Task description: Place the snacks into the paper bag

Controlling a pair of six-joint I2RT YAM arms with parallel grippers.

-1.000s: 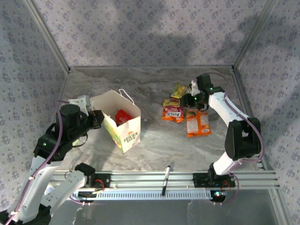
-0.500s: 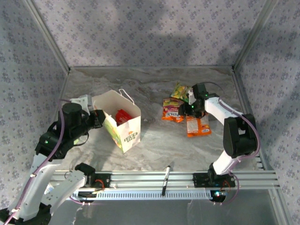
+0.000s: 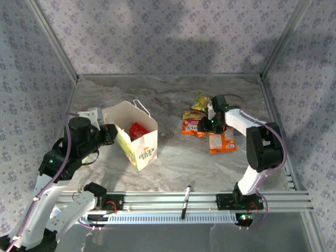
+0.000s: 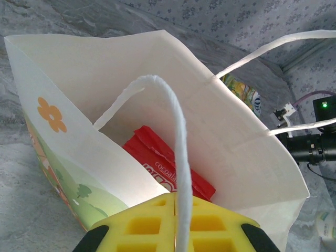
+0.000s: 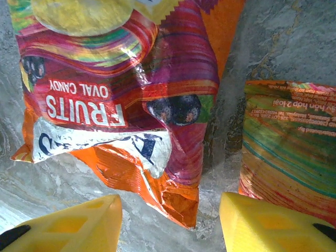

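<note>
The purple and orange packet (image 5: 131, 105), marked FRUITS OVAL CANDY, is lying flat on the bench (image 5: 294, 37) just ahead of the right gripper (image 5: 168, 212), facing the gap between its jaws, which are standing wide apart. It is looking glossy and crinkled. The orange-pink packet (image 5: 289, 142) is lying just beyond the right-hand jaw. A second ago this gripper was sitting nearer the yellow-green packet (image 3: 201, 101). The left gripper (image 4: 176, 223) is clamping its jaws on the paper bag (image 4: 105, 79) by its handle (image 4: 178, 131).

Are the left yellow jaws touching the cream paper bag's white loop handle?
Touching. The left wrist view shows the white loop handle pinched between the shut yellow jaws.
</note>
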